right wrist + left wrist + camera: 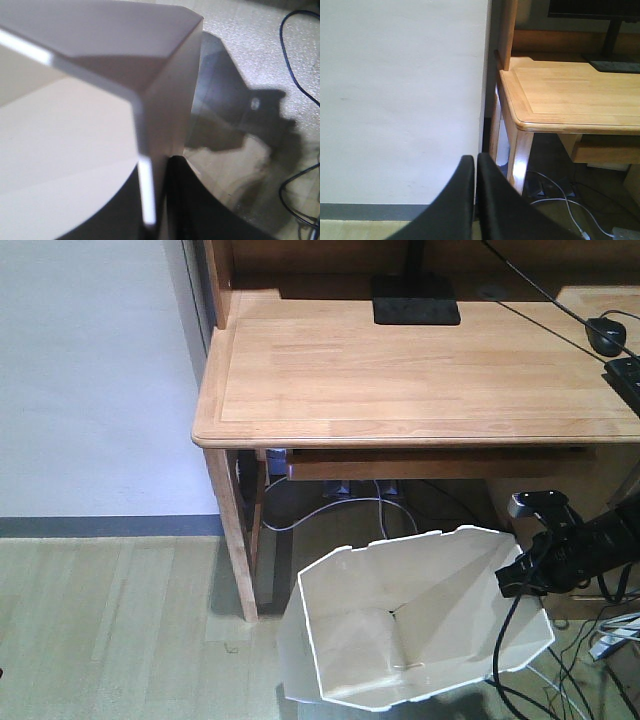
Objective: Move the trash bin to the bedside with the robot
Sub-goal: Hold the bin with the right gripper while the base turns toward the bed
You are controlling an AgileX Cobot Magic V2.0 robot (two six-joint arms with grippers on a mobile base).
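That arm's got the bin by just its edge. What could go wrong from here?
The right gripper pinches only the thin rim of the trash bin, which looks tilted, so it might slip free or tip. Loose black cables lie on the floor beside it and could snag the bin. The desk stands close behind; a wide swing could knock it.

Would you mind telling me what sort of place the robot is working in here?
Probably a home study or bedroom corner: a wooden desk with a monitor stand, a white trash bin on the wood floor.
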